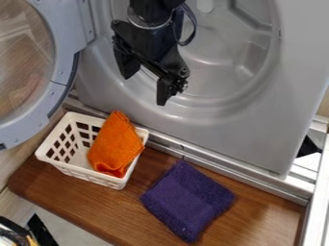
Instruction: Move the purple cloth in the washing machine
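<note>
Purple cloth [188, 201] | on wooden surface [83, 202], near white basket [61, 166] | tool [145, 87] released (fingers apart), before washer drum [215, 72]

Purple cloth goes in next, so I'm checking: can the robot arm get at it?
Probably yes: the purple cloth lies uncovered on the wooden board, and nothing seems to block the open, empty gripper.

So it's one fixed cam, sitting up above the black two-finger gripper [145, 90] and looking down at a slant, pretty much facing the smooth grey washing machine front [257, 127] behind it. It's fairly close in: the round grey-rimmed see-through door [64, 48] beside the gripper gets cropped, but the brown wooden board [77, 196] below it mostly fits.
</note>
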Robot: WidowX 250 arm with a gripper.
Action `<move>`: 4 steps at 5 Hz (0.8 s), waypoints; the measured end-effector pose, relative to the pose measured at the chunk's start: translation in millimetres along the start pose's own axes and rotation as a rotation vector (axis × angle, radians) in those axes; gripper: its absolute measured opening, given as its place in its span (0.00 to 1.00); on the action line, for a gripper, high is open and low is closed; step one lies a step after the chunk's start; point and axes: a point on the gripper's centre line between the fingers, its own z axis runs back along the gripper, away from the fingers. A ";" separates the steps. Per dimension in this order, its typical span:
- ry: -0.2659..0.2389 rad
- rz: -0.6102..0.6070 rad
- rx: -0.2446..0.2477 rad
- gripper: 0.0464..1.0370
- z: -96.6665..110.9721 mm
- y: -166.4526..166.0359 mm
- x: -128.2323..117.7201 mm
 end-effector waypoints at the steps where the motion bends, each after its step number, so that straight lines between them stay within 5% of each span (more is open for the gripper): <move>1: 0.026 -0.003 -0.010 0.96 -6.8 -3.4 -3.6; 4: 0.021 -0.114 -0.080 0.96 -36.8 -71.8 -7.7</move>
